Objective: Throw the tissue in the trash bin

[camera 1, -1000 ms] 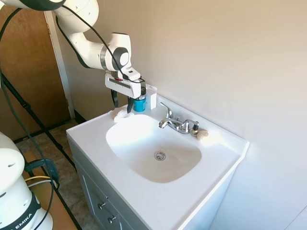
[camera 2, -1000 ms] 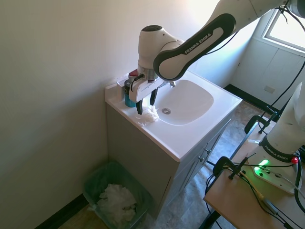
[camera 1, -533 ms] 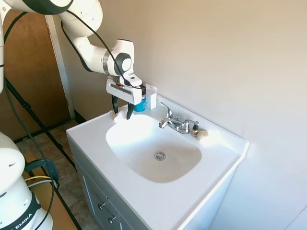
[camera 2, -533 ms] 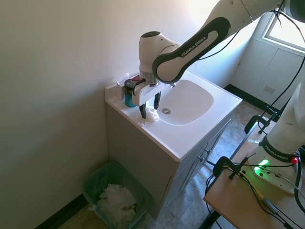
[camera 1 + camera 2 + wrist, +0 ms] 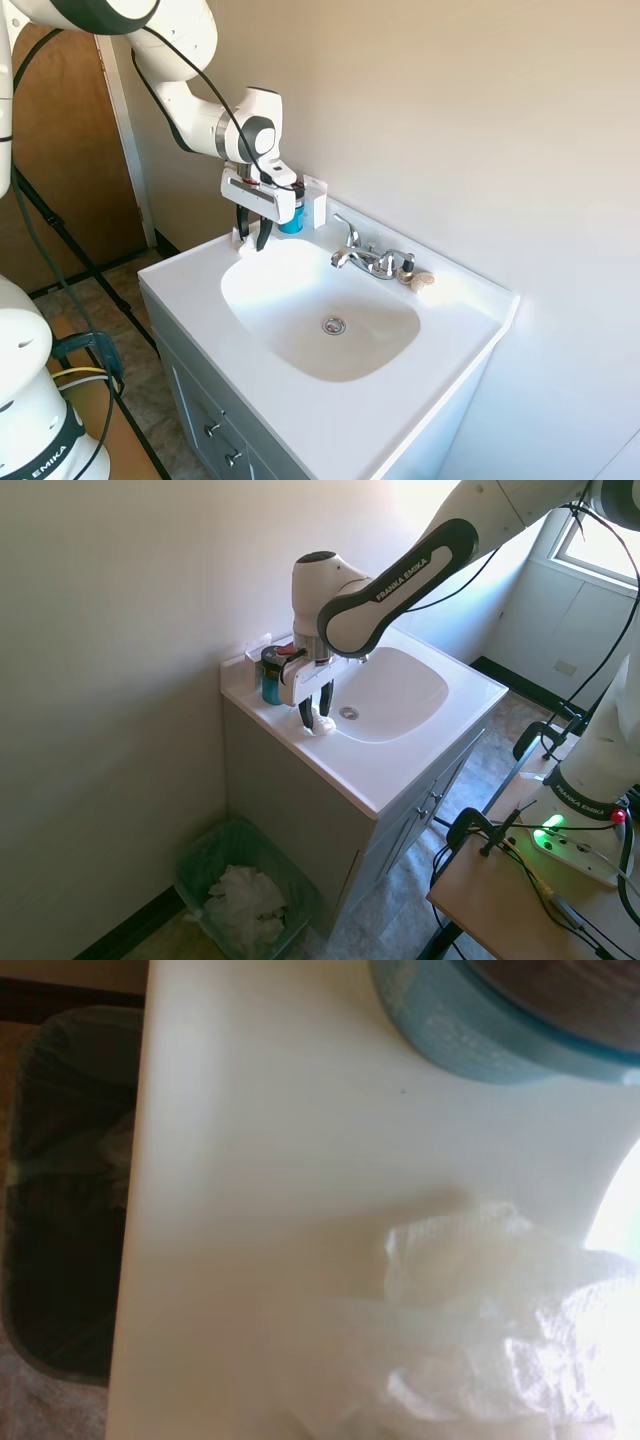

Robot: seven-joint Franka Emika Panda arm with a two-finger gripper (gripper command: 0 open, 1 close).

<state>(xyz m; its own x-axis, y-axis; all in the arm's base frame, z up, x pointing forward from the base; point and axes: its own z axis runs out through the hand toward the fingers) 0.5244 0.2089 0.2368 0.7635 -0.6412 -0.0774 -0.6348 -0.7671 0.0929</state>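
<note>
Tissue (image 5: 320,723) sits on the white vanity top (image 5: 200,290) at its corner near the wall, beside the basin (image 5: 320,310), with the claw (image 5: 251,240) lowered onto it. The dark fingers (image 5: 304,715) point straight down and stand apart on either side of the wad, still closing on it. The white arm (image 5: 420,565) reaches in above the sink, wrist bent downward. A teal jar (image 5: 270,677) stands just behind the claw. The trash bin (image 5: 245,890) stands on the floor beside the vanity, well below.
</note>
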